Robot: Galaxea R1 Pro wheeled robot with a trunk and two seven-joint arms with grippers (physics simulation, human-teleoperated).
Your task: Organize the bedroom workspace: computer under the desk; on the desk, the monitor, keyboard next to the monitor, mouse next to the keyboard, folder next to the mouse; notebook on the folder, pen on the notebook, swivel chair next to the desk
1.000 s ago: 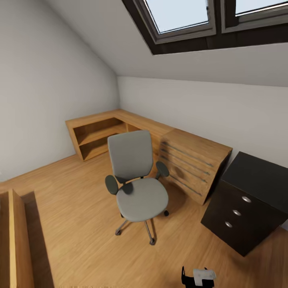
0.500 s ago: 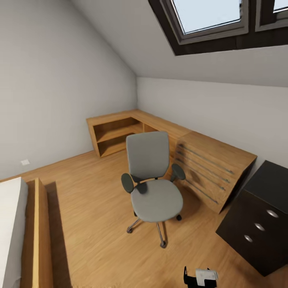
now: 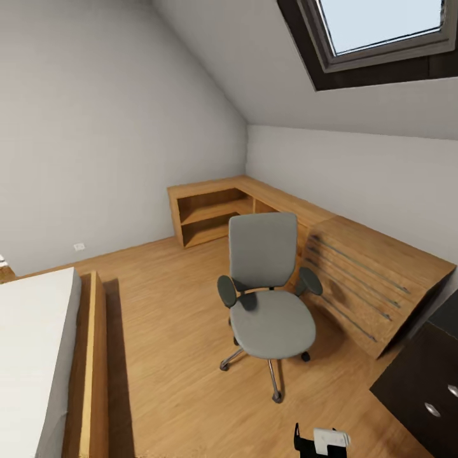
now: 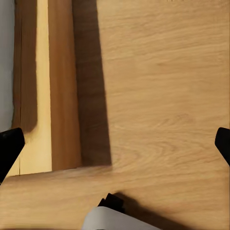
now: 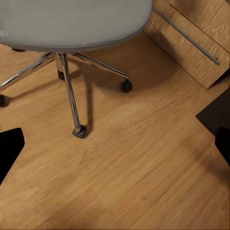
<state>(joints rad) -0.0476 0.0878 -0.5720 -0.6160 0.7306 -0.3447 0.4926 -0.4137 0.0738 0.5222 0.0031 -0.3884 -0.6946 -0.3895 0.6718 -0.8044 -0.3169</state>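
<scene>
From the head camera the swivel chair (image 3: 270, 299) stands on the wooden floor (image 3: 172, 331) a little toward 4 o'clock of centre, its seat bare and its side turned to the light wooden drawer chest (image 3: 375, 280) at 3 o'clock. An open wooden shelf unit (image 3: 210, 213) sits beyond it at 12 o'clock, under the sloped wall with a skylight (image 3: 381, 25) at 1 o'clock. A bed (image 3: 32, 356) with a wooden side rail lies at 8 o'clock, a black cabinet (image 3: 423, 391) at 4 o'clock, and the right gripper (image 3: 321, 442) peeks in at 5 o'clock, too cut off to tell its spread. The left wrist camera adds the floor beside the bed's rail (image 4: 60, 86) at 10 o'clock, with the left gripper (image 4: 115, 143) spread wide, its black tips at either edge. The right wrist camera adds the chair's chrome legs and casters under the grey seat (image 5: 72, 24) at 11 o'clock, the chest's corner (image 5: 196, 38) at 2 o'clock, and that gripper (image 5: 115, 143) also spread wide and holding nothing.
</scene>
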